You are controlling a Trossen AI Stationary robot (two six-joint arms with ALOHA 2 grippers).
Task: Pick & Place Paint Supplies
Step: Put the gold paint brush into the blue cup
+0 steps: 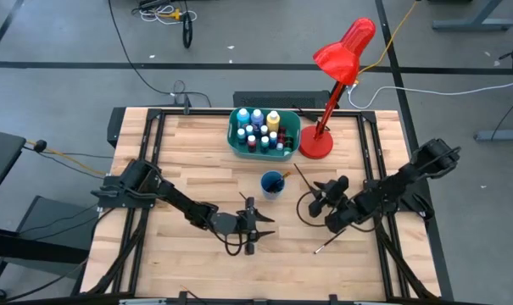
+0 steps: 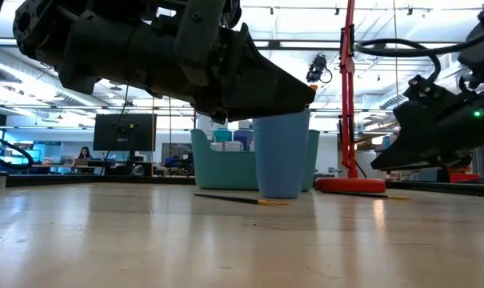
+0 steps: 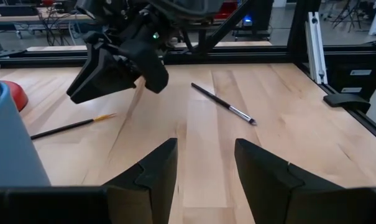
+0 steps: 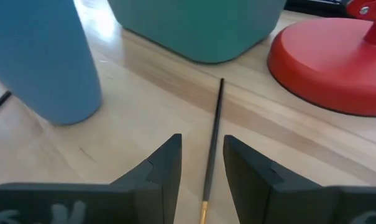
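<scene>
Right pincer (image 4: 202,165): fingers parted narrowly astride a black paintbrush (image 4: 214,130) lying on the desk (image 1: 197,161) near the blue cup (image 1: 272,183), not gripping. Left pincer (image 3: 205,171): parted, empty, near-centre. Paint bottles (image 1: 260,130): in the teal tub (image 1: 236,140), far centre.

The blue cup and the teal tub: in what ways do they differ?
The blue cup is round and small; the teal tub is rectangular and wider. The cup holds a paintbrush or two; the tub is filled with paint bottles. The cup stands nearer the grippers, the tub at the table's far edge beside the red lamp. Both stand upright and open-topped.

Both end effectors (image 1: 249,227) (image 1: 318,196) low, fingers parted.
</scene>
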